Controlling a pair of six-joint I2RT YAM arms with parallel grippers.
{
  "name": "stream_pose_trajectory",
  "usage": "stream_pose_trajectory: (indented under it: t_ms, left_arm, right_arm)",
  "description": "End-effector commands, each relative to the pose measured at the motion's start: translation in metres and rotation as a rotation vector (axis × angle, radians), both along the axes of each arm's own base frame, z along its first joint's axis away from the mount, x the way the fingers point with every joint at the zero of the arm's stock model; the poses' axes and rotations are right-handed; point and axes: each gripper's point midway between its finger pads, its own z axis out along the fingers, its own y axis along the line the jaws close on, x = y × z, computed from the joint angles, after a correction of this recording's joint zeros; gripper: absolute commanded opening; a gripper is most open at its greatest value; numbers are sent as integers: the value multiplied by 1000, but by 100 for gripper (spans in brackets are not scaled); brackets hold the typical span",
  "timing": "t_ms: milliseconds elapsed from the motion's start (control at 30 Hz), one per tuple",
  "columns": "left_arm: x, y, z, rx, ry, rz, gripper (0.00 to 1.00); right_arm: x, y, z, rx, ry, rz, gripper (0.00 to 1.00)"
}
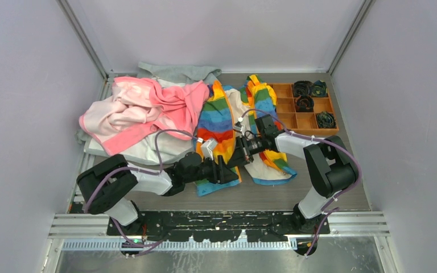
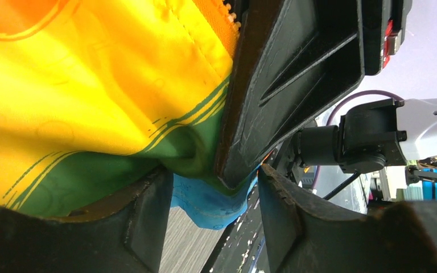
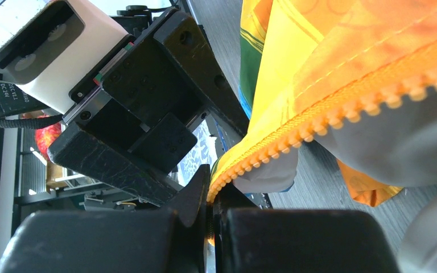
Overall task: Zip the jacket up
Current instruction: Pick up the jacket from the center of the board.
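Left tool point(image 2: 213, 176): jaws part-way apart, set astride the near hem of jacket point(image 1: 216, 122). The green stripe touches one jaw and the blue hem corner hangs in the gap. A strip of bench point(image 1: 296, 193) shows between the cloth and the other jaw, and no firm pinch can be made out. Right tool point(image 3: 210, 211): jaws closed tight on the end of the orange zipper point(image 3: 330, 116). The row of teeth runs from the fingertips up and to the right across the wrist view, with yellow and orange cloth above it and pale lining below. Both tools meet tip to tip at the near middle of the bench, and one right-tool finger dips between the left tool's jaws. Jacket: rainbow-striped, lying open at mid-bench. Its left panel lies stripes up and runs from the tools toward the far side. Its right panel is folded back, with cream lining showing, and its near corner lies just right of the tools. Pink garment point(image 1: 148, 105): crumpled heap at the left, overlapping the jacket's far left edge. Grey garment point(image 1: 176, 73): partly under the pink one, at the far side. Orange tray point(image 1: 306, 121): at the far right, just beside the jacket's right panel, divided into compartments. Dark rolled items point(image 1: 303, 88): four, each in a separate compartment of the tray.
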Motion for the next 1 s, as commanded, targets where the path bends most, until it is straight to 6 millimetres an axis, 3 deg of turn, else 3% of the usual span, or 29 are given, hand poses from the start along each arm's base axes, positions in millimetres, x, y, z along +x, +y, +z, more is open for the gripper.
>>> stream_pose_trajectory:
  t_ms: [0,133,533,833,967]
  left_arm:
    - [5,-14,32,-139,-54,-30,53]
    - [6,-15,33,-159,-48,-40,42]
    - [4,-10,31,-156,-45,-43,34]
    - [2,-14,27,-157,-32,-70,1]
    - [1,-16,29,-167,-38,-79,0]
  right_arm:
    - [1,2,12,45,-38,15,1]
    - [1,1,10,36,-44,15,1]
    - [5,-3,4,-5,-59,13,1]
    - [7,-5,3,-14,-63,4,1]
    - [8,-6,2,-22,-72,4,2]
